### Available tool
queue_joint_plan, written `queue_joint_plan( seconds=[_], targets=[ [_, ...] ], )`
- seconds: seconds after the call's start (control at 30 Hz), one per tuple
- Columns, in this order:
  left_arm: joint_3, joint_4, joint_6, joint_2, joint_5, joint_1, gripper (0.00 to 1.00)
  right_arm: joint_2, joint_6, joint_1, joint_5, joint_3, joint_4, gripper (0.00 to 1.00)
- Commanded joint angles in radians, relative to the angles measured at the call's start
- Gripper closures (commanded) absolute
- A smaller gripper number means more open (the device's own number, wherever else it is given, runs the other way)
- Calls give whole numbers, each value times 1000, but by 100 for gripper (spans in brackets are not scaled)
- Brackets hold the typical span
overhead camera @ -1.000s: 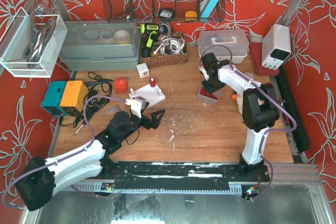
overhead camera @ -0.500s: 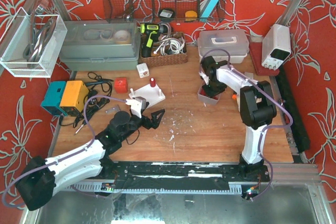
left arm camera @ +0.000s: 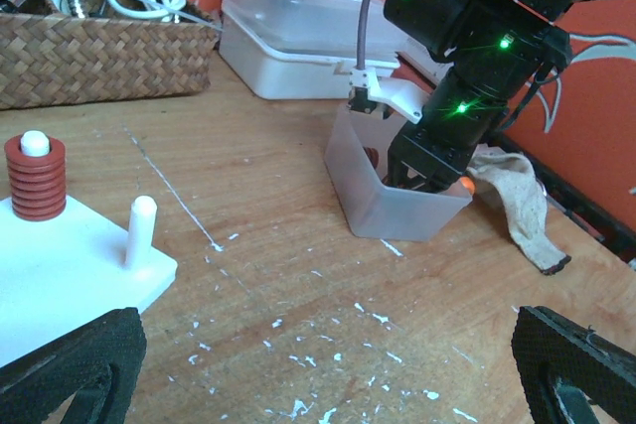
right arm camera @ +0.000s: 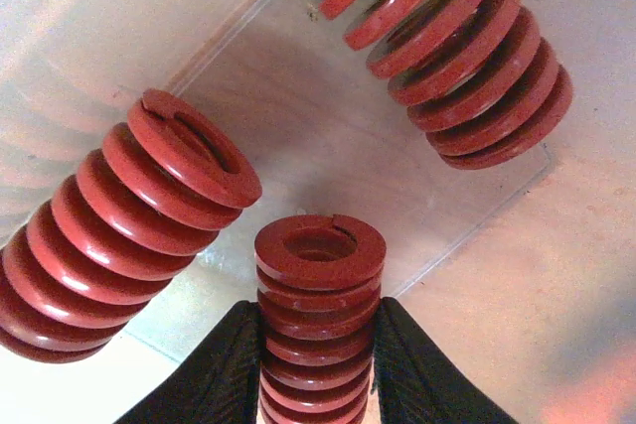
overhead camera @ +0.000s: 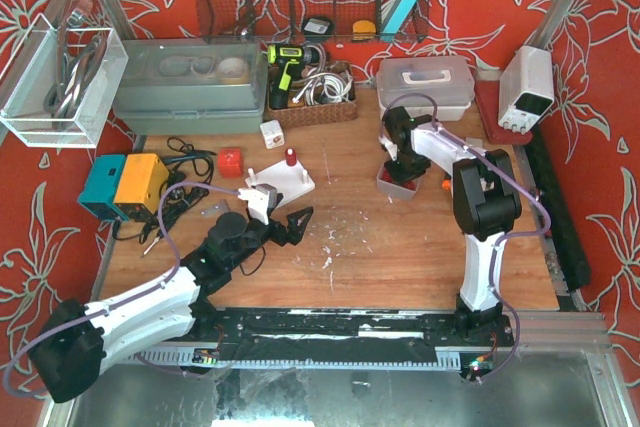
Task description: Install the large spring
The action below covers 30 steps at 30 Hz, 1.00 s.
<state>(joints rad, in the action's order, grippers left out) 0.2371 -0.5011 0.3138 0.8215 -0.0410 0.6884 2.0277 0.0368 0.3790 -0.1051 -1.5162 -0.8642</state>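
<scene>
My right gripper [right arm camera: 318,345] is down inside the small clear bin [overhead camera: 384,184] and shut on a red spring [right arm camera: 320,285], which stands end-on between the black fingers. Two more red springs, both wider-looking, lie in the bin: one at the left [right arm camera: 129,235], one at the upper right [right arm camera: 457,57]. The white peg base [left arm camera: 60,275] carries a red spring on one peg [left arm camera: 35,178], and a bare white peg [left arm camera: 142,230] stands beside it. My left gripper [left arm camera: 323,384] is wide open and empty, well above the table between the base and the bin.
A wicker basket [left arm camera: 89,57] and a white lidded box [left arm camera: 298,32] stand at the back. A rag [left arm camera: 517,206] lies right of the bin. Cables, a teal-and-yellow box [overhead camera: 125,185] and a small red block [overhead camera: 230,161] sit at the left.
The right arm's elbow has shifted slightly left while its gripper stays in the bin. The left arm has not moved.
</scene>
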Motion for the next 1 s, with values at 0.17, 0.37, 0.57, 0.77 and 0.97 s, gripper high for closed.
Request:
queue_joint_plan(
  seconds=[0.17, 0.37, 0.57, 0.77, 0.97],
  targets=[
    [-7, 0, -8, -18, -16, 3, 0, 43, -28, -12, 5, 4, -66, 65],
    [-8, 2, -7, -30, -14, 4, 0, 54, -40, -12, 17, 23, -55, 63],
    [-9, 6, -6, -34, -16, 3, 0, 52, -46, -14, 21, 18, -53, 58],
    [-9, 7, -7, -42, -21, 4, 0, 37, -45, -17, 19, 17, -39, 74],
    [-9, 11, 4, -31, -51, 3, 0, -43, -47, -15, 16, -31, -48, 88]
  ],
)
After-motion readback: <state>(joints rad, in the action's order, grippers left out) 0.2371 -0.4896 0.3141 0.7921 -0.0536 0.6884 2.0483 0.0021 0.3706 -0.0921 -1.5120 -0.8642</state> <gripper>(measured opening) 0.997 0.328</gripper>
